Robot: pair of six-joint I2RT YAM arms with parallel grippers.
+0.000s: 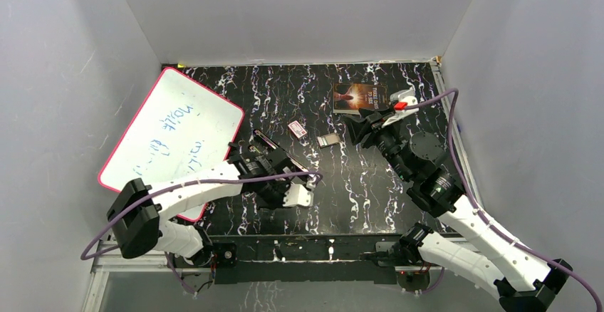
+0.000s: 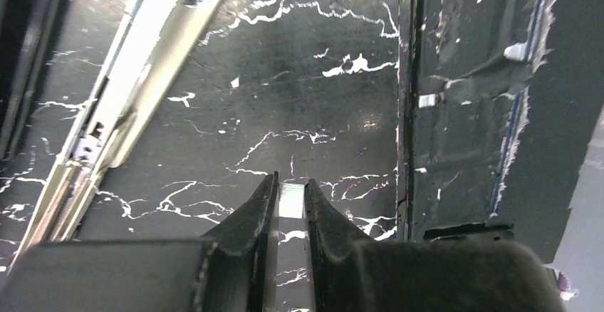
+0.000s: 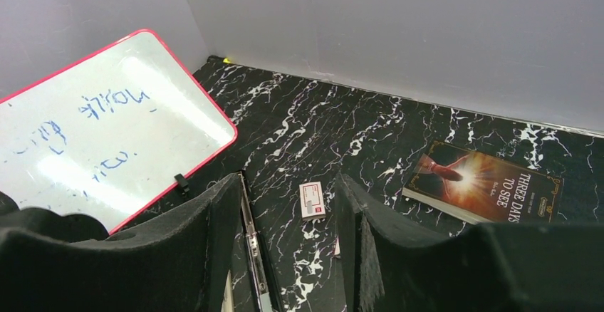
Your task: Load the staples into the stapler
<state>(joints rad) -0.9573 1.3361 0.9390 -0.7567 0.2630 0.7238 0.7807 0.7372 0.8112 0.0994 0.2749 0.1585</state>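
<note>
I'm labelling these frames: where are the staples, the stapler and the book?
staples (image 2: pixel 290 199), left wrist view, the strip's visible end.
stapler (image 2: pixel 132 84), left wrist view, its open metal channel.
book (image 3: pixel 484 184), right wrist view, front cover.

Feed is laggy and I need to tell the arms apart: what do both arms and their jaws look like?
Both match: the left arm and right arm have white link shells, black joint housings and a purple cable running alongside. The jaws are matte black wedges. Only the right wrist carries a small red tab.
</note>
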